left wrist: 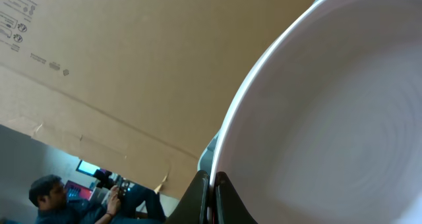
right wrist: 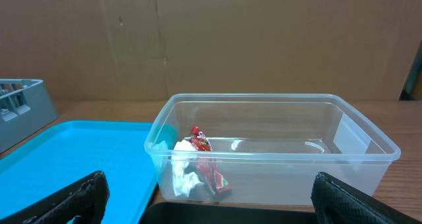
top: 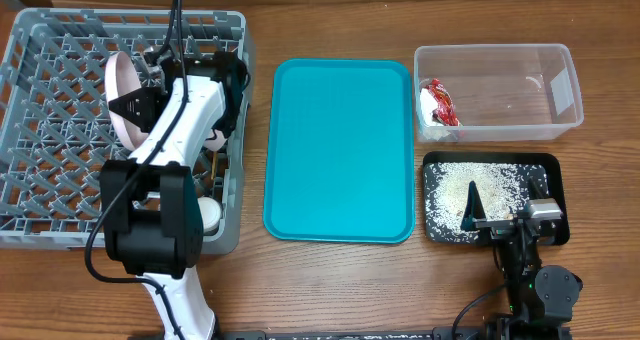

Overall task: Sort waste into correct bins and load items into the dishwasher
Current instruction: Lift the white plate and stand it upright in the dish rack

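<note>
Over the grey dish rack (top: pixel 60 180), we see the left gripper (top: pixel 140 102) pinching the rim of the round pale pink plate (left wrist: pixel 330 118). The plate stands on its edge above the pegs. Up close it fills the right part of the wrist view, and its far side is cut off. Under the arm, a small white bowl (top: pixel 210 215) peeks out at the rack's near corner. What else lies below the arm is hidden.

The right gripper (top: pixel 503 218) hangs over the near side of the black tray (top: pixel 552 170), its fingers (right wrist: pixel 66 204) spread wide apart. White grains (top: pixel 480 185) lie in that tray. The red-and-white wrapper (right wrist: pixel 201 161) sits at the left end of the clear tub (right wrist: pixel 369 151). The teal tray (top: pixel 340 150) lies between the rack and the tub.
</note>
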Controlling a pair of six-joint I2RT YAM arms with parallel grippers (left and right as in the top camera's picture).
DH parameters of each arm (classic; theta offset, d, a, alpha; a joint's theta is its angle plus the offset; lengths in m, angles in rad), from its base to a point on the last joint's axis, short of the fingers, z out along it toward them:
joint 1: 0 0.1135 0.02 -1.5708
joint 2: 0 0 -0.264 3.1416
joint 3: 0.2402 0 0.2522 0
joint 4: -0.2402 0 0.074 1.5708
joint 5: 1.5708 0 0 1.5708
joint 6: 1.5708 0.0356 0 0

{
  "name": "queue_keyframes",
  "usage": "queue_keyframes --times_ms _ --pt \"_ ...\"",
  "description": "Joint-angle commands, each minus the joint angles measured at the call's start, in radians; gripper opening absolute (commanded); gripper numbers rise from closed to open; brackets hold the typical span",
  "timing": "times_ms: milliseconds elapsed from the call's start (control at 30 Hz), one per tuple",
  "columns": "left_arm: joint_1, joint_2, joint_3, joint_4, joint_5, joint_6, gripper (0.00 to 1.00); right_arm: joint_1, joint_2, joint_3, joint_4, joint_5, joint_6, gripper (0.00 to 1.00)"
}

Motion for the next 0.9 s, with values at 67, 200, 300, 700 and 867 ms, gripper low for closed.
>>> queue_keyframes --times_ms 67,200,300,700,867 --pt "-0.032 -0.027 -0.002 0.0 -0.04 -0.035 0.72 -0.002 -0.011 -0.011 0.006 -0.005 -0.001 1.0" --pt "-0.058 -0.097 0.014 0.001 -0.011 -0.037 0.96 -0.002 -0.011 -0.011 0.006 -0.005 -0.001 1.0" --pt "-0.088 -0.159 0.05 0.001 0.074 -0.022 1.0 -0.002 -0.011 -0.011 0.006 -0.005 -0.001 1.0" --pt "-0.386 -0.31 0.22 0.069 0.589 0.286 0.93 -0.002 -0.011 -0.011 0.006 -0.005 -0.001 1.0" --pt "-0.543 -0.312 0.22 0.107 0.783 0.354 0.97 -0.002 -0.011 -0.011 0.006 -0.005 -0.001 1.0"
